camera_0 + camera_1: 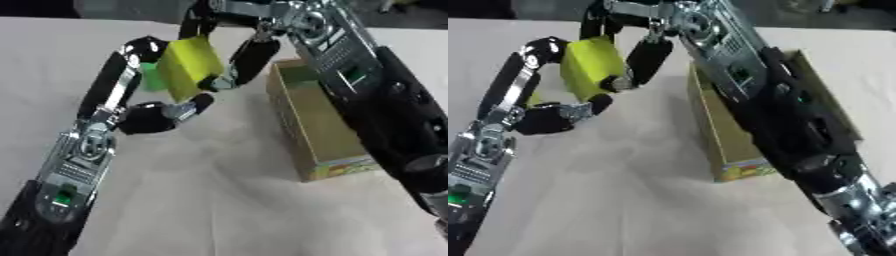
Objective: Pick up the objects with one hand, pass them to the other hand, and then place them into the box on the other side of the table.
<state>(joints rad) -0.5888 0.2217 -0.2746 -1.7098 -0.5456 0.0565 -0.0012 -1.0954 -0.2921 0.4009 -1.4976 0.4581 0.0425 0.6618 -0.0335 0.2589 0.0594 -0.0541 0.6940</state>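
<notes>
Handover stage, judged from the layout: yellow block (188, 66) caught between both hands above the table (219, 200).

Left hand (140, 107): fingers curled up and around the near and left faces of the block, thumb side tucked low beneath it. Counted as closed on the block.

Right hand (245, 55): reached in from the right, about level, dark fingers (252, 59) curled down against the block's right face, also gripping.

Just behind the left-hand fingers, a small green thing (153, 77), partly hidden; identity not determined.

Beside and below the right hand, well within reach of its arm: open cardboard box (302, 135), inside hidden in part by the right forearm.

Recommended for the step: right-hand grip confirmed on two opposite faces before any release; left fingers opened away from the block, not dragged across it; block kept level during release; left hand withdrawn toward its own side before the carry to the box.

Risk, as judged: tilt or slip if released early.
</notes>
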